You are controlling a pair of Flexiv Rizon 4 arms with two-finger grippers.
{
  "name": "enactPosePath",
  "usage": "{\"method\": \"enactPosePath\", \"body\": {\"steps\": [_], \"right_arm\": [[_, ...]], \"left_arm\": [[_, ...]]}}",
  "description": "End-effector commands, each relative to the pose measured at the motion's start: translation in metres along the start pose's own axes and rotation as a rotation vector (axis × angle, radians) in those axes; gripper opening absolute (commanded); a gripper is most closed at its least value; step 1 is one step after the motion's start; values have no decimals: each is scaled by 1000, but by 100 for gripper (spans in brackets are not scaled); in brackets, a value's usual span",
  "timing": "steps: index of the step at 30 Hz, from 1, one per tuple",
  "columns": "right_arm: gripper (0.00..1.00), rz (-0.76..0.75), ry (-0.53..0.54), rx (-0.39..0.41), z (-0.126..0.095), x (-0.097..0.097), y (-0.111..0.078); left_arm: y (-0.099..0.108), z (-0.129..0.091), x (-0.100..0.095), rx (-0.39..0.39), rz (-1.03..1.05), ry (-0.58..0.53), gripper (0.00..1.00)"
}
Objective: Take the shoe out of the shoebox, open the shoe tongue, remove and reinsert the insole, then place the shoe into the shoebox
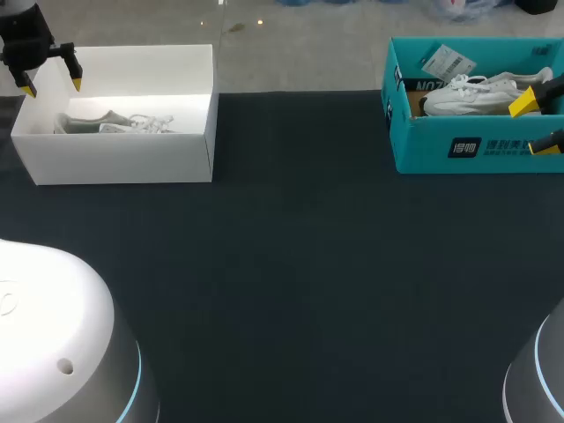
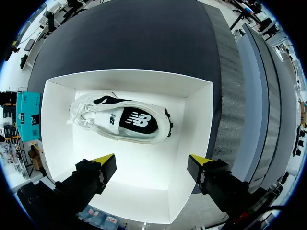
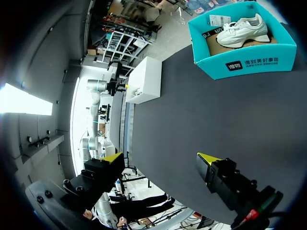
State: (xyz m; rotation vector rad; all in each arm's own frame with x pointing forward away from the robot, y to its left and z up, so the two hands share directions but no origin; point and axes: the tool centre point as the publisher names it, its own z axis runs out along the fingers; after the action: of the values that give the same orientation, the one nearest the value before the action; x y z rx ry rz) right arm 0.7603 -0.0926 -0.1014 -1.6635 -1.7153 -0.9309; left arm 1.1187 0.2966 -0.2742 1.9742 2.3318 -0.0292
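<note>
A white shoebox [image 1: 123,159] stands at the table's far left. In it lies a white shoe [image 1: 115,122] upright, with a black insole showing in its opening. My left gripper [image 1: 53,85] hangs above the box's back left corner, open, and nothing is between its fingers [image 2: 152,160]. At the far right a teal shoebox [image 1: 476,145] holds a second white shoe [image 1: 471,92], upright. My right gripper [image 1: 536,123] overlaps that box's right end in the head view. In its own wrist view the right gripper [image 3: 160,158] is open and empty, well away from the teal shoebox [image 3: 240,43].
The dark table mat [image 1: 300,264] stretches between the two boxes. A paper tag [image 1: 447,62] rests inside the teal box behind the shoe. My arms' white bases [image 1: 53,335] fill the near corners.
</note>
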Motion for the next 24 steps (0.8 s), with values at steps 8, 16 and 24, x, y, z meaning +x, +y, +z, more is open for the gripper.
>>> {"method": "enactPosePath", "body": {"steps": [8, 16, 24], "right_arm": [[100, 2, -3, 0, 1, 0, 0], [100, 2, -3, 0, 1, 0, 0], [100, -26, -31, -57, -14, -7, 27]], "left_arm": [[-22, -61, -14, -69, 1, 73, 100], [-24, -67, -15, -90, -11, 89, 100], [-24, -67, -15, -90, -11, 89, 100]]}}
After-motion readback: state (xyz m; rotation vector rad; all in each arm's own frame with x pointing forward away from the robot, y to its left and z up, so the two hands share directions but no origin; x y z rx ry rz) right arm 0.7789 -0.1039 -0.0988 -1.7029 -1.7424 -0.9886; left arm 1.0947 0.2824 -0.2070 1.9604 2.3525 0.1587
